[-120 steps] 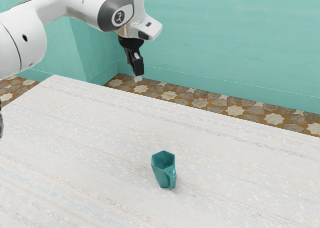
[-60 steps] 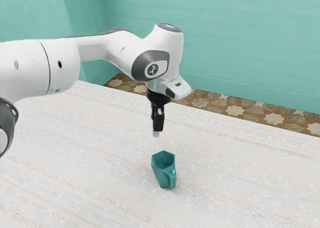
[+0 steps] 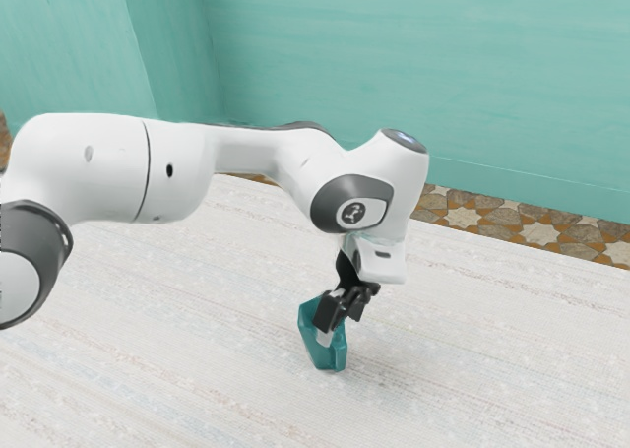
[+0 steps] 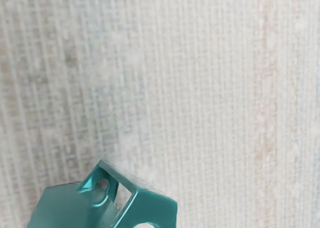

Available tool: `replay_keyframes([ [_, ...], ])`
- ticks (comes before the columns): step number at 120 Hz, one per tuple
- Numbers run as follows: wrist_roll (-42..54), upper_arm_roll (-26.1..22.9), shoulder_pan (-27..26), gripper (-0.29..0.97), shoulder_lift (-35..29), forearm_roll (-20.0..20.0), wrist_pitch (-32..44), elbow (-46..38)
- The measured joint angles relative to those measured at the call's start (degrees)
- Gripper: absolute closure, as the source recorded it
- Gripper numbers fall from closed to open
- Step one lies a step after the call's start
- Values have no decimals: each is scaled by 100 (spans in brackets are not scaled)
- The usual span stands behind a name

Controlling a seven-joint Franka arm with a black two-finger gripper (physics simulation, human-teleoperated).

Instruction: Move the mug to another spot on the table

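A small teal faceted mug [image 3: 330, 357] with a handle stands upright on the pale woven table [image 3: 148, 359], near its front middle. My black gripper [image 3: 335, 330] has come down onto the mug's top and is open. One finger [image 3: 325, 320] reaches down across the mug's near side, the other sits behind it by the rim. In the wrist view the mug [image 4: 65, 208] lies just under my hand, with its handle [image 4: 102, 188] facing the camera.
The white arm comes in from the exterior view's left and bends down over the mug. A patterned tile floor [image 3: 512, 222] and a teal wall [image 3: 443, 74] lie beyond the table's far edge. Bare tabletop [image 3: 512, 350] surrounds the mug.
My hand has swung from high at the back of the table to the mug, dropped to its rim and turned. The mug has not moved.
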Motion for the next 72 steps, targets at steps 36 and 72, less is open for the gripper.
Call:
replay_keyframes([
  [36, 1248, -111, 354, 0, 466, 38, 148, 215],
  [72, 2042, -103, 421, 4, 628, 141, 892, 114],
])
